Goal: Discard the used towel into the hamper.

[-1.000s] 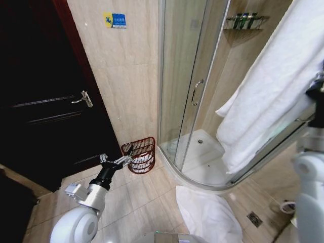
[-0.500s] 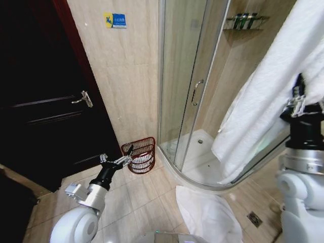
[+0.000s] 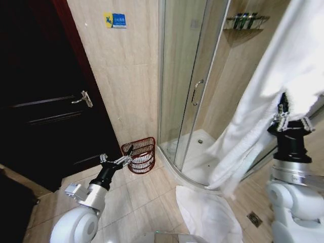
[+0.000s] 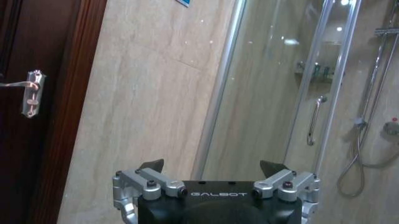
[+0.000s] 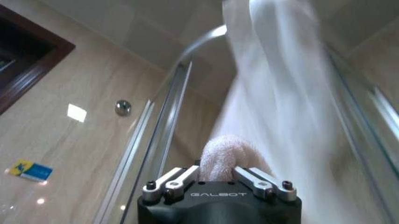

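The right gripper (image 3: 289, 120) is clamped on the white towel (image 3: 263, 101), held high by the shower; the hamper (image 3: 140, 155) awaits it. The left gripper (image 3: 121, 159), fingers apart, hovers near the hamper.

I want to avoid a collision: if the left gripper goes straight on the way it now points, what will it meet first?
Probably the tiled wall. In the head view the open left gripper is held well above the floor, aimed level over the hamper at the tiled wall beside the shower glass. Depth is unclear, so it might meet the shower glass instead.
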